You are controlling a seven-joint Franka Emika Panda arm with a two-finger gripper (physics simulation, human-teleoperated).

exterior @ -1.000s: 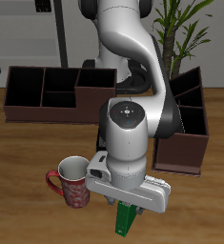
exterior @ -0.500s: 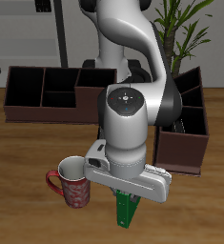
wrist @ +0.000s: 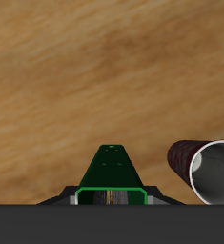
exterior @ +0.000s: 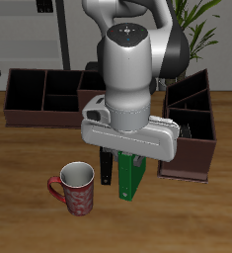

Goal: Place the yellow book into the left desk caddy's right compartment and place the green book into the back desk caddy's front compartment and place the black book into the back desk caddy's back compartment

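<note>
Plainly, the hand [wrist: 111, 195] was shut on the green book [exterior: 131, 176], gripping it at its top end so that it hung upright below the fingers. In the exterior view the book hung just beside the black book [exterior: 108, 166], with the red mug [exterior: 74, 188] close by toward the front edge; whether its lower end touched the wooden surface [exterior: 24, 173] could not be told. The back desk caddy [exterior: 58, 96] stood well apart, farther back, and the arm partly hid its right end. The step in hand looked to be the carry to the front compartment. Doing it well probably meant lifting until the book's lower end cleared the caddy wall, keeping it vertical, lining its narrow edge with the pocket, and lowering before letting go.
</note>
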